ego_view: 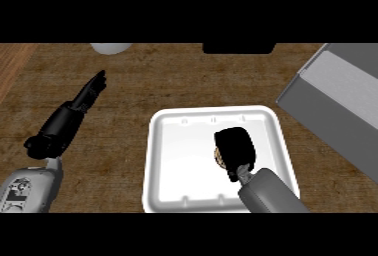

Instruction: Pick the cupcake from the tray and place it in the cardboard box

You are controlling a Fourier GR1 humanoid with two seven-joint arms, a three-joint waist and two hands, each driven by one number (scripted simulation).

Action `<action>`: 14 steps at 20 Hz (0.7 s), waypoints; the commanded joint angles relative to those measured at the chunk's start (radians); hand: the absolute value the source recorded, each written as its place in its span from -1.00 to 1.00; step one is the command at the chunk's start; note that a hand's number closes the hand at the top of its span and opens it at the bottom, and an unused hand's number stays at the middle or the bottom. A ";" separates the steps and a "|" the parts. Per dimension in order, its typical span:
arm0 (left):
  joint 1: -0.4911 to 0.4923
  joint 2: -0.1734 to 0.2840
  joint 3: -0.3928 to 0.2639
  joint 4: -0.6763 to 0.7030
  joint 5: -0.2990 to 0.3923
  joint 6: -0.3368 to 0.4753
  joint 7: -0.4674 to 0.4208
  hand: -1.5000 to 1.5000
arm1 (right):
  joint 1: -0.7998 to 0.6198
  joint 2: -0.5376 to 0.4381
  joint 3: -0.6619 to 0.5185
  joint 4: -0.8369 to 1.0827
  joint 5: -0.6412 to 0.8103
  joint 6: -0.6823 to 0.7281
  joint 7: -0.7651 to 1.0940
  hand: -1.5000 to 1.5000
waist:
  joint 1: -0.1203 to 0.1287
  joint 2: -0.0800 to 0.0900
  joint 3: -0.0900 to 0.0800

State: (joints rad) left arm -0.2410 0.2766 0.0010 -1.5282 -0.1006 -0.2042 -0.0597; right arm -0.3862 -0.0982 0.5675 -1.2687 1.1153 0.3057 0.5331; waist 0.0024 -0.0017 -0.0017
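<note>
In the head view, a white tray (170, 165) lies on the brown wood-grain table (148, 85), near the middle and toward the lower edge. The right hand (235, 145) comes in from the lower right on its grey forearm and hangs over the tray's right half, its black back turned upward; whether its fingers are spread or curled cannot be told from here. Just at the hand's left edge a small sliver of the cupcake (218, 156) shows, brownish, still inside the tray and mostly hidden under the hand. The cardboard box (347, 100), seen as a grey block, stands at the right edge, apart from the tray. The left hand (90, 92) rests at the left, well away from the tray, fingers straight and pressed together, pointing up the table, holding nothing. A pale round object (111, 48) and a dark one (238, 48) sit at the far edge
</note>
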 commanded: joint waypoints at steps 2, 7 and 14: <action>-0.007 -0.009 0.014 0.031 -0.007 -0.012 -0.017 0.00 | -0.028 0.024 0.016 0.080 0.083 -0.126 -0.085 1.00 | 0.000 0.003 0.002; 0.004 -0.028 0.012 0.065 -0.043 0.002 -0.065 0.00 | 0.013 0.035 0.055 -0.027 0.158 -0.142 -0.072 1.00 | -0.006 0.001 0.002; 0.060 -0.020 0.007 -0.056 -0.018 -0.025 -0.018 0.00 | -0.122 -0.101 -0.190 0.120 -0.088 -0.270 -0.514 1.00 | 0.018 0.007 0.003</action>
State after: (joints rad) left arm -0.2133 0.2592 0.0098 -1.5592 -0.1231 -0.2222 -0.0683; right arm -0.4732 -0.1461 0.4711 -1.2086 1.1387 0.0944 0.2194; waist 0.0093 0.0015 -0.0003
